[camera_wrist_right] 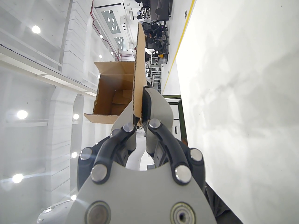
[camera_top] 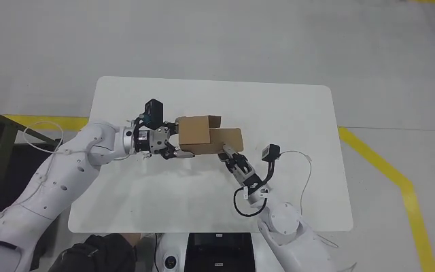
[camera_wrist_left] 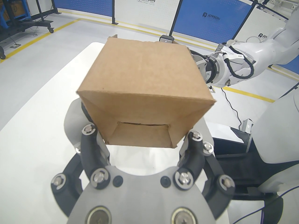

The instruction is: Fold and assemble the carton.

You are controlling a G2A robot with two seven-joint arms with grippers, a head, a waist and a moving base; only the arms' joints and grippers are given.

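White table (camera_top: 299,115) lies under both arms. On the left, the left gripper (camera_top: 182,143) has its fingers spread wide and pressed against two opposite sides of the brown carton (camera_top: 197,131), which is held over the table's middle. Just right of it, the right gripper (camera_top: 230,158) is pinched nearly together on the carton's open flap (camera_top: 228,140).

surface: white table (camera_top: 299,109) | corners: rounded | under it: grey floor (camera_top: 204,34)

L fingers (camera_wrist_left: 73,122) partly behind carton (camera_wrist_left: 144,82)
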